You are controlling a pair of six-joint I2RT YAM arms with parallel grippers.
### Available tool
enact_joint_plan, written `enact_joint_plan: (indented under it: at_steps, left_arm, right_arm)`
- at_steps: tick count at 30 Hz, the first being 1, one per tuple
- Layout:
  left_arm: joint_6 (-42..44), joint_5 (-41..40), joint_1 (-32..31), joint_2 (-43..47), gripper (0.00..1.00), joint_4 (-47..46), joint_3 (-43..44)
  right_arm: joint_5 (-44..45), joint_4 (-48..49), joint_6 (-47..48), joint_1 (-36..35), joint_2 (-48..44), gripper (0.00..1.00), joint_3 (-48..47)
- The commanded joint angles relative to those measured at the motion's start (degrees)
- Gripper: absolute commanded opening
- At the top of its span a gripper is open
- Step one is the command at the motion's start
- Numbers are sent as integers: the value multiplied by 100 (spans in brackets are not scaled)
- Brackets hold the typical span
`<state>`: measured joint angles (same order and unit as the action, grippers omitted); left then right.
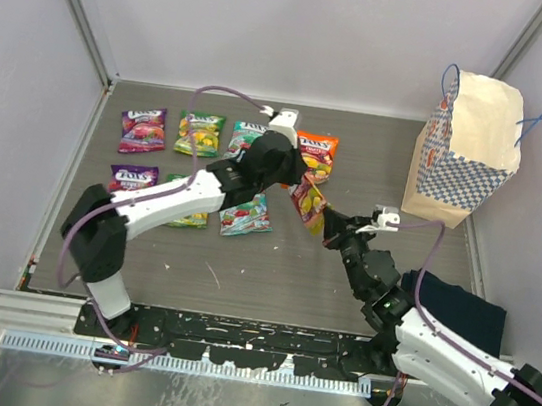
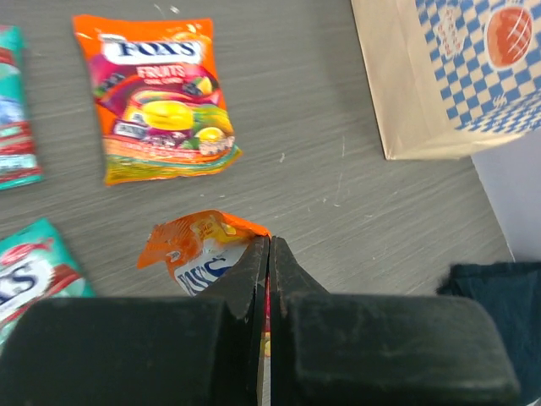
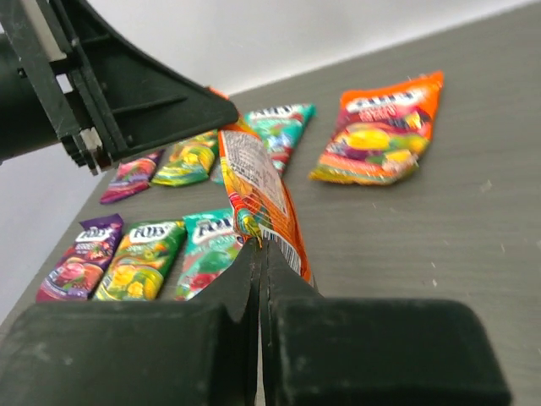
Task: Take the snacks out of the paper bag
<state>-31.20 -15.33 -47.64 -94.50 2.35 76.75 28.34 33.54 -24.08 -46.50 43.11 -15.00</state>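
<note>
An orange snack packet [image 1: 309,203] hangs above the table, held between both grippers. My left gripper [image 1: 300,175] is shut on its upper edge, with the packet's corner [image 2: 199,245] sticking out left of the closed gripper [image 2: 269,241]. My right gripper [image 1: 331,222] is shut on its lower edge, so the packet [image 3: 258,190] rises from the gripper [image 3: 260,245]. Several more packets lie in two rows on the left: purple [image 1: 143,130], green [image 1: 200,134], teal [image 1: 248,137] and orange [image 1: 315,154] behind, purple [image 1: 133,179], green and teal [image 1: 246,215] in front. The paper bag [image 1: 465,150] stands upright at the far right.
A dark blue cloth [image 1: 453,309] lies at the near right beside my right arm, and it also shows in the left wrist view [image 2: 499,296]. White walls close in the table on the left, back and right. The bag's base [image 2: 439,76] stands right of the orange packet [image 2: 161,101].
</note>
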Motion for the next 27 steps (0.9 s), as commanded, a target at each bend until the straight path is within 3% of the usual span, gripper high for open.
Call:
enact_joint_plan:
  at_steps: [1, 7, 9, 13, 14, 15, 16, 22, 27]
  left_arm:
    - [109, 505, 107, -696, 0, -307, 835]
    - [34, 842, 67, -1186, 1, -314, 1161]
    - [37, 908, 48, -1239, 9, -297, 1158]
    - [149, 956, 43, -1207, 47, -277, 1013]
    - [233, 926, 44, -1158, 64, -274, 963]
    - [387, 847, 48, -1074, 92, -245, 926]
    - [515, 789, 61, -963, 99, -198, 883]
    - [1267, 1342, 565, 239, 98, 678, 627]
    - [1354, 1654, 1382, 1755, 98, 672, -528]
  right_arm:
    - [-288, -801, -999, 310, -421, 1, 184]
    - [-497, -969, -1194, 313, -453, 1, 371]
    - [-581, -1025, -1259, 310, -453, 1, 410]
    - [-643, -1180, -1348, 309, -517, 1, 517]
    - [-602, -1254, -1339, 308, -572, 1, 547]
    - [-556, -1352, -1319, 308, -644, 1, 557]
    - [-507, -1479, -1305, 314, -720, 1, 561]
    - [-214, -2157, -1353, 309, -1198, 1, 634]
    - [-6, -2494, -1544, 309, -1409, 1, 773]
